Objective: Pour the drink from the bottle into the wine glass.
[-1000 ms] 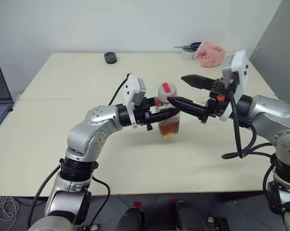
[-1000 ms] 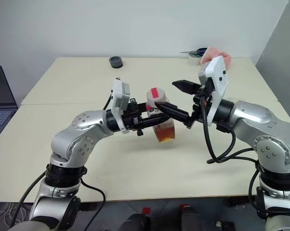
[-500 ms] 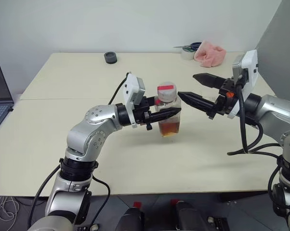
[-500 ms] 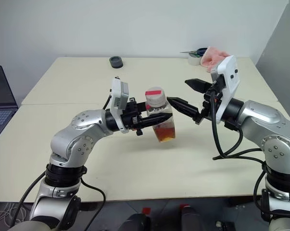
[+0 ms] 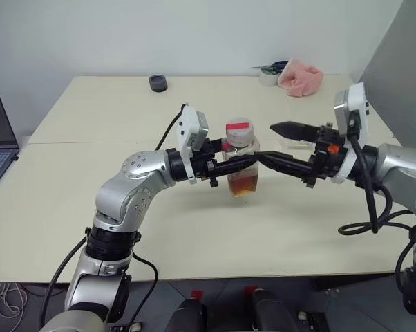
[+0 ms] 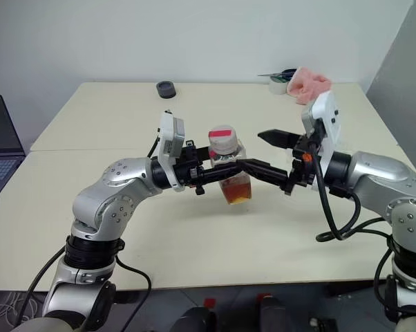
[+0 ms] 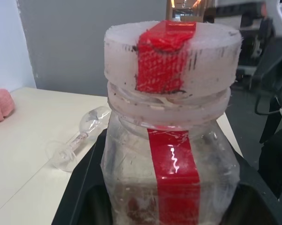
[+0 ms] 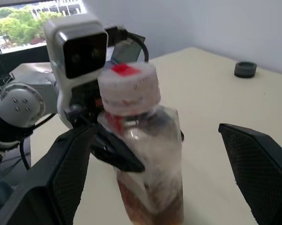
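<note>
Above the pale surface, left end effector clamps the capped bottle upright, steadying it for the spread right end effector flanking its cap.

bright even light, soft shadows, slight blur

A pale cream table carries a dark round puck at about eleven o'clock near its far edge. At one o'clock, in the far right corner, lie a crumpled pink cloth, a tape roll and scissors. A wine glass lies on its side on the tabletop.
</note>
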`<action>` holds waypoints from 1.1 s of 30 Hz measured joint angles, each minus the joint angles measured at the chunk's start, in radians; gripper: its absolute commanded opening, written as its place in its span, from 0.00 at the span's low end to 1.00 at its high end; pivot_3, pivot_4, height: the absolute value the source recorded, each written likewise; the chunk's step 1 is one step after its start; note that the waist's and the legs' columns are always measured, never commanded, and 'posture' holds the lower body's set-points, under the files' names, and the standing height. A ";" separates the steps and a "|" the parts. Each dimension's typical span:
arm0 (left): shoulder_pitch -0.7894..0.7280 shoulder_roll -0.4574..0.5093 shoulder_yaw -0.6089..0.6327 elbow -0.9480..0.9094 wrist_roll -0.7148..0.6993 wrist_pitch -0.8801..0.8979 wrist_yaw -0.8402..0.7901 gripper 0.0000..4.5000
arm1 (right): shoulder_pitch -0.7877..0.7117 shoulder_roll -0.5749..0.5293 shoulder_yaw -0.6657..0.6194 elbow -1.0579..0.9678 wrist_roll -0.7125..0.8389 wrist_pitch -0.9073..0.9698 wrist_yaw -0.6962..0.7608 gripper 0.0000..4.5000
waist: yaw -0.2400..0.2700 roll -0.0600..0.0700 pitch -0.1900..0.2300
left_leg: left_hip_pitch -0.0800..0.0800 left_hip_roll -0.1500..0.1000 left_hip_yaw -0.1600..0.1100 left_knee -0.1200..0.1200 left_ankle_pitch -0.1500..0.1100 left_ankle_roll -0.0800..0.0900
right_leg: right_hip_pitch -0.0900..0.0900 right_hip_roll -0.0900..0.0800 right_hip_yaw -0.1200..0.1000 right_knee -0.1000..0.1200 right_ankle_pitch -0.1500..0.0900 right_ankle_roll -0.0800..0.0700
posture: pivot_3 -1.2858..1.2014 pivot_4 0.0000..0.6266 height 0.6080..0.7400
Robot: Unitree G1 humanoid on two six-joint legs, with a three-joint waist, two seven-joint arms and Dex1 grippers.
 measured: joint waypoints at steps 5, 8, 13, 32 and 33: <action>0.000 -0.005 -0.002 0.000 0.000 -0.002 -0.006 0.43 | -0.063 0.090 0.058 0.011 -0.001 -0.003 -0.033 1.00 | -0.001 0.000 0.000 | 0.000 0.000 0.000 0.000 0.000 0.000 | 0.000 0.000 0.000 0.000 0.000 0.000 | 0.52 0.24 1.00; 0.000 -0.009 -0.009 0.000 0.000 -0.002 -0.007 0.43 | -0.098 0.122 0.083 0.014 -0.005 -0.006 -0.042 1.00 | 0.000 0.000 0.000 | 0.000 0.000 0.000 0.000 0.000 0.000 | 0.000 0.000 0.000 0.000 0.000 0.000 | 0.52 0.24 1.00; 0.000 -0.009 -0.009 -0.002 0.000 -0.001 -0.006 0.43 | -0.107 0.136 0.116 0.030 -0.035 -0.017 -0.039 1.00 | 0.000 0.000 0.000 | 0.000 0.000 0.000 0.000 0.000 0.000 | 0.000 0.000 0.000 0.000 0.000 0.000 | 0.52 0.24 1.00; 0.004 -0.005 -0.009 -0.021 -0.012 0.006 0.004 0.43 | -0.112 0.156 0.127 0.052 -0.083 -0.042 -0.023 0.44 | 0.000 0.000 0.000 | 0.000 0.000 0.000 0.000 0.000 0.000 | -0.001 0.000 0.000 0.000 0.000 0.000 | 0.52 0.24 1.00; 0.004 -0.005 -0.009 -0.021 -0.013 0.006 0.003 0.43 | -0.114 0.153 0.130 0.052 -0.091 -0.045 -0.018 0.44 | 0.000 0.000 0.000 | 0.000 0.000 0.000 0.000 0.000 0.000 | -0.001 0.000 0.000 0.000 0.000 0.000 | 0.52 0.24 1.00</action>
